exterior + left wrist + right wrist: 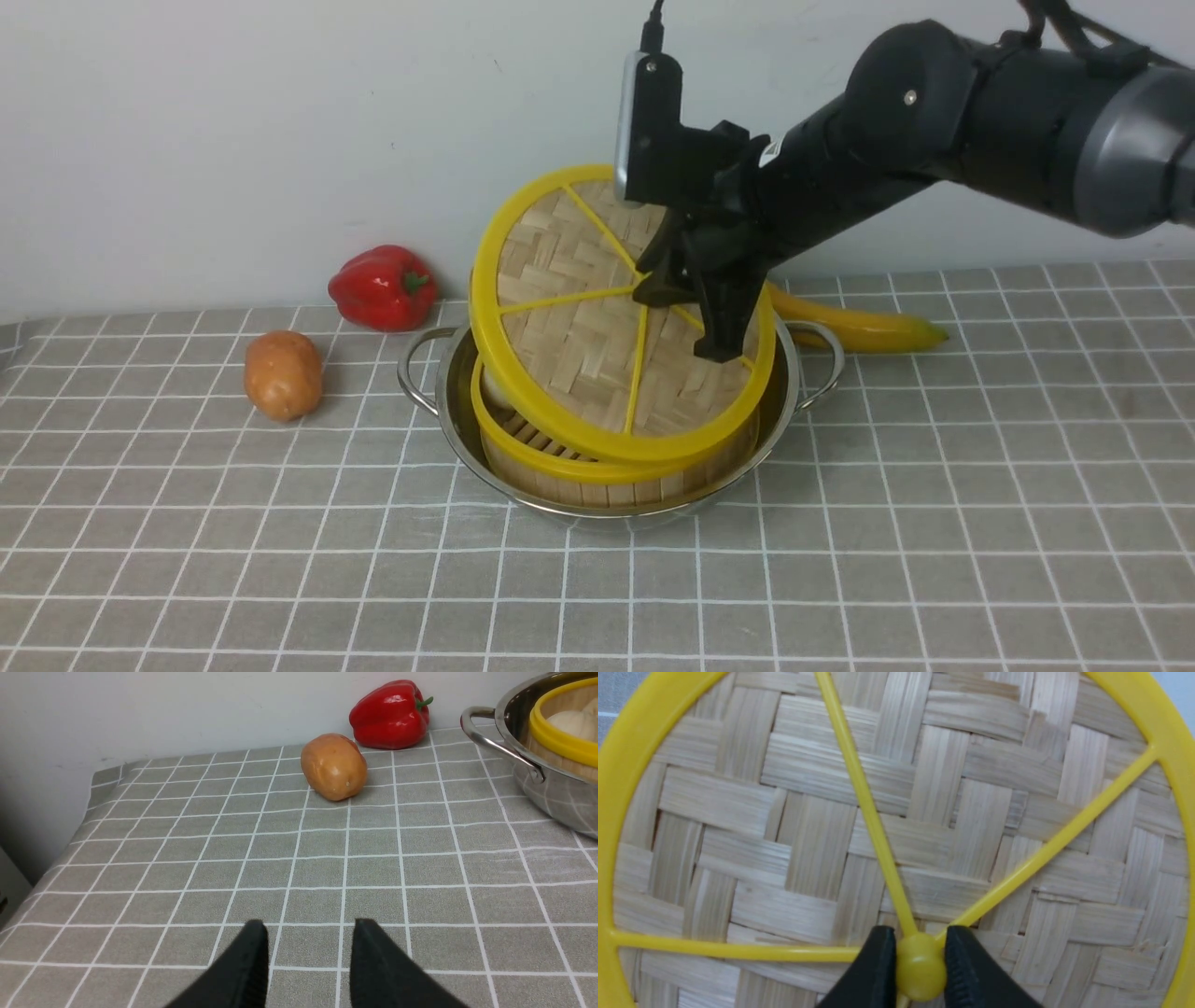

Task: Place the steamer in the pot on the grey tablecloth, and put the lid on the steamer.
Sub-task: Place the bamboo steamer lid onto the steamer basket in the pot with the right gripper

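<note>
With its two black fingers [878, 970] pinched either side of the yellow central hub [920, 968], the right gripper [920, 939] holds the lid [579, 355] by the middle. The lid is a flat round disc of woven pale bamboo strips in a basket pattern, with a thick yellow plastic rim and thin yellow spokes meeting at the hub.

It hangs tilted over the steamer [579, 487]: the far edge is high, the near edge sits down at the steamer's rim, and a gap is open on the left. Actual contact at the low edge cannot be told.

The steamer sits inside the pot [456, 411]. It is a round bamboo-walled basket with a yellow rim, narrower than the pot. Slats of its floor show through the gap. The left wrist view shows pale buns [567, 718] inside it.

The pot is wide, shallow, shiny stainless steel with a wire loop handle on each side, and it stands on the grey tablecloth [840, 523], a matte cloth with a white grid of small squares.

The left gripper [308, 926] has its jaws spread with nothing between them, above bare cloth and well apart from the pot.

Also on the cloth:
- A glossy red pepper [383, 287] and a brown oval potato [283, 375], left of the pot.
- A yellow banana [859, 327], behind the pot on the right.
</note>
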